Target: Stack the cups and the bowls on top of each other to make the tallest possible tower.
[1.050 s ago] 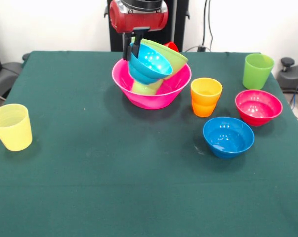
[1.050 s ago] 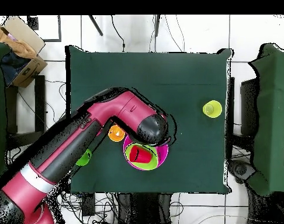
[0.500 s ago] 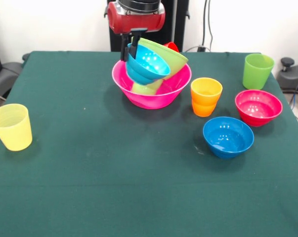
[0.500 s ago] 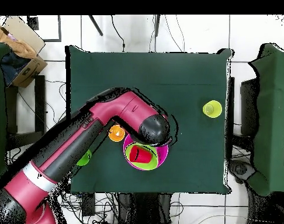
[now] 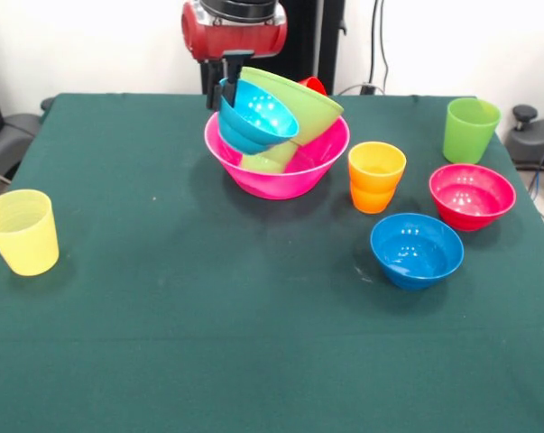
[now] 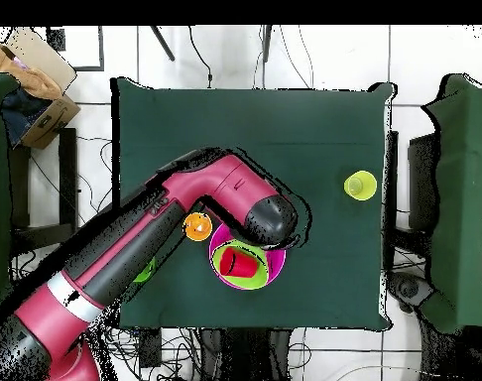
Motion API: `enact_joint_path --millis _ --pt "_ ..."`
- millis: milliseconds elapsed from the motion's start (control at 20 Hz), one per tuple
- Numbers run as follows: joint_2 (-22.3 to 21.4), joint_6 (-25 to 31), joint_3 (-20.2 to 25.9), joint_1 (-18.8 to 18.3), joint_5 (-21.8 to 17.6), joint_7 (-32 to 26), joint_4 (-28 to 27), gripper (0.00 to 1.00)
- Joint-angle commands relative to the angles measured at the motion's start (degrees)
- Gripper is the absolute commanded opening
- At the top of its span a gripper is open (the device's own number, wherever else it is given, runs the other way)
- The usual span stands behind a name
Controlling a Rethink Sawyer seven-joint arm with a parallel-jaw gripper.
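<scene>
While its pincer point(image 5: 223, 77) stays clamped on the rim of a tilted light blue bowl point(image 5: 256, 115), the red arm point(image 6: 156, 243) hangs over the large pink bowl point(image 5: 281, 167) at the table's point(image 5: 208, 343) far side. Inside the pink bowl: a toppled small green cup point(image 5: 270, 161), w/ a lime green bowl point(image 5: 299, 104) leaning on it and a red cup point(image 6: 241, 263) on top. Just right of it sits the orange cup point(image 5: 376, 176); beyond are the magenta bowl point(image 5: 471, 196), darker blue bowl point(image 5: 417, 250) and taller lime green cup point(image 5: 470, 130), all empty. Pale yellow cup point(image 5: 21, 231) stands alone, well apart, left.
</scene>
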Motion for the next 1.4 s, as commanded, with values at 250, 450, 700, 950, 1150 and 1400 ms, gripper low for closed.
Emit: enact_joint_path --millis 250,450,700,950,1150,1400 --pt "-2.2 -3.3 6.7 -1.9 -1.0 6.3 -4.9 1.00" --pt "-1.7 -4.5 6.5 -2.7 -2.7 6.2 -6.3 1.00" --pt "-2.0 -5.0 6.8 -2.9 -3.5 7.6 -6.9 1.00" --pt "-3.1 -6.6 7.0 -3.7 -4.5 7.6 -7.7 1.00" --pt "-3.9 -5.0 7.9 -3.5 -3.7 4.4 -6.0 1.00" --pt "-11.3 -2.8 15.2 -4.9 1.3 -15.4 4.0 1.00"
